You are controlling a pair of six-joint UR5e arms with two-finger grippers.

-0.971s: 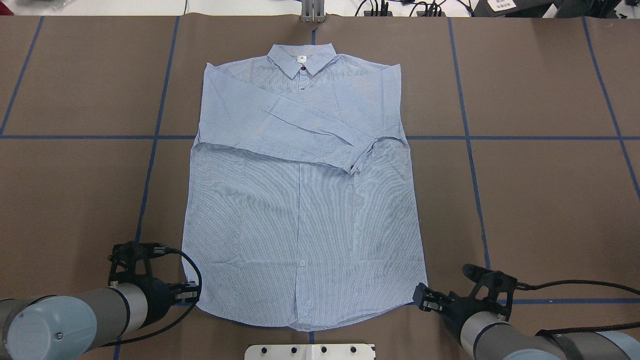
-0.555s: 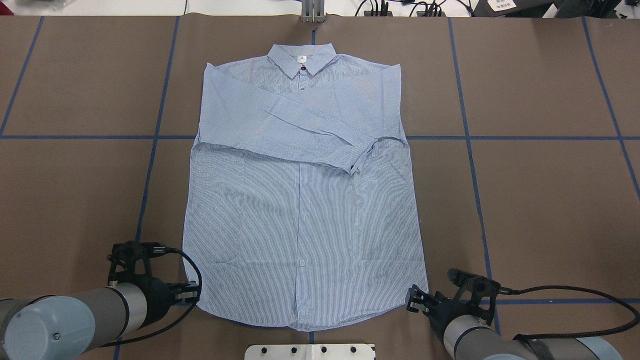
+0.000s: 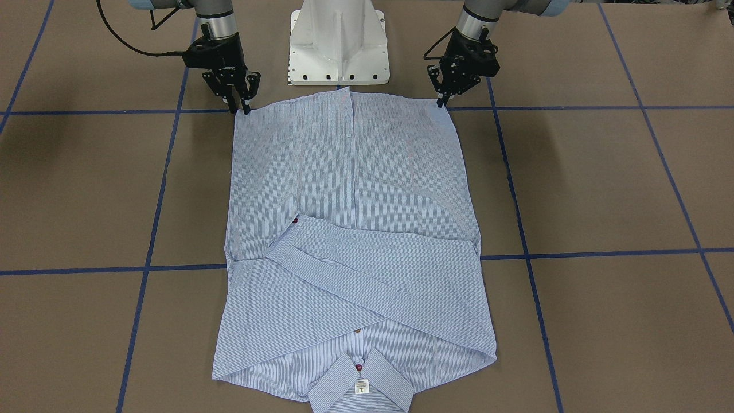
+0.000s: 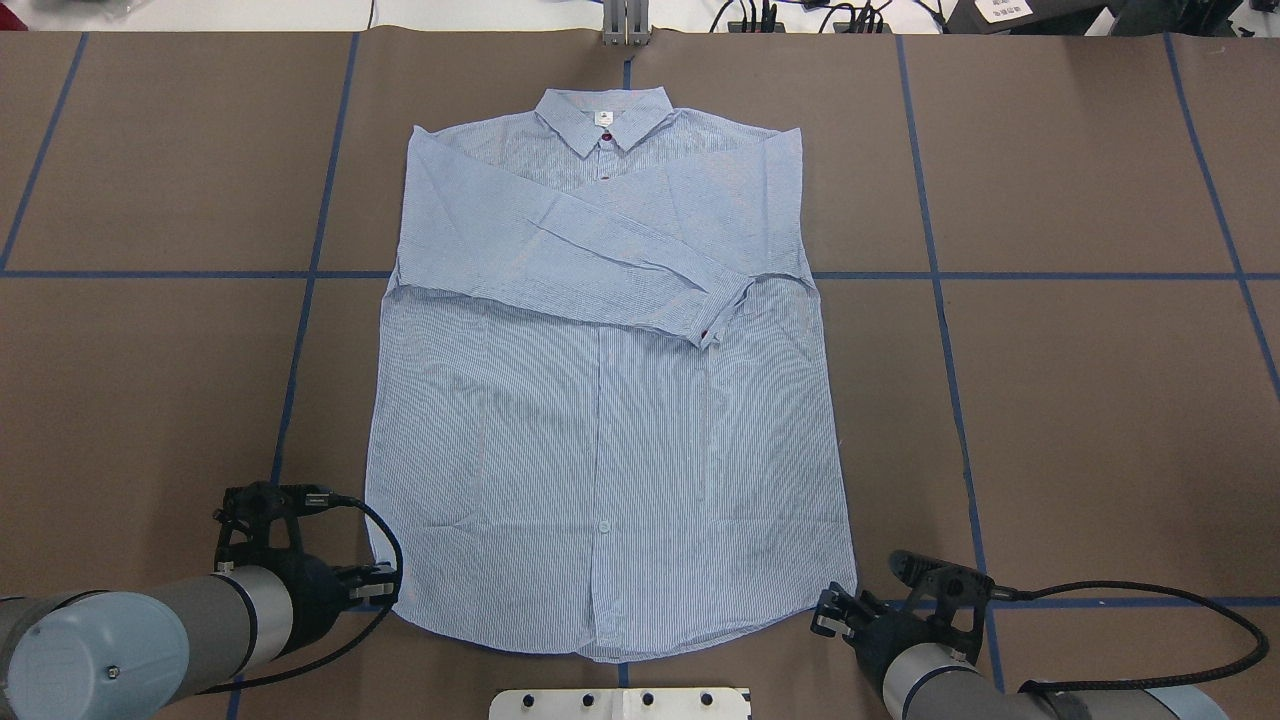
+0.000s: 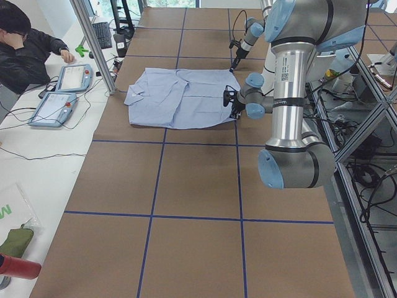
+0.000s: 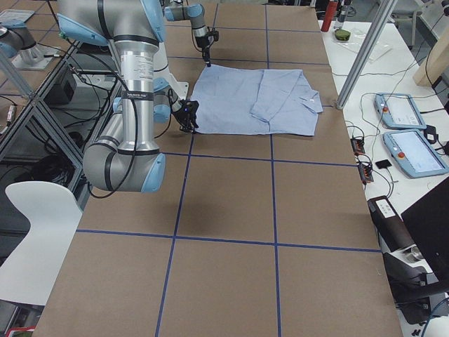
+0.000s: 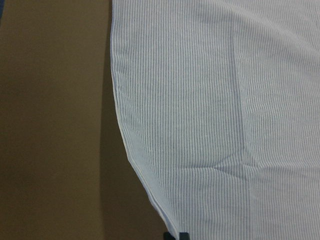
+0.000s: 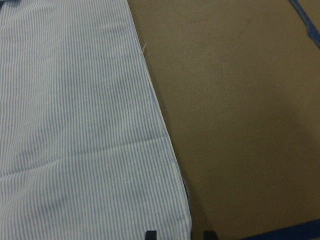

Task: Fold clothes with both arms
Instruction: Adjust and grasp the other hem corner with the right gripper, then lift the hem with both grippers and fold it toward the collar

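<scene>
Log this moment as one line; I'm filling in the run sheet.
shirt flat, sleeves folded across chest | left pincer at hem corner | right pincer open at other hem corner

The shirt (image 4: 600, 430) is thin, soft cloth with fine stripes. The table (image 4: 1100, 400) top is dull brown, like paper. The arms (image 4: 200, 622) are smooth shiny metal with plastic caps (image 4: 70, 660).

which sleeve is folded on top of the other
The sleeve from the shoulder on the robot's left: it runs unbroken across the chest to its red-buttoned cuff, covering the other sleeve.
</scene>
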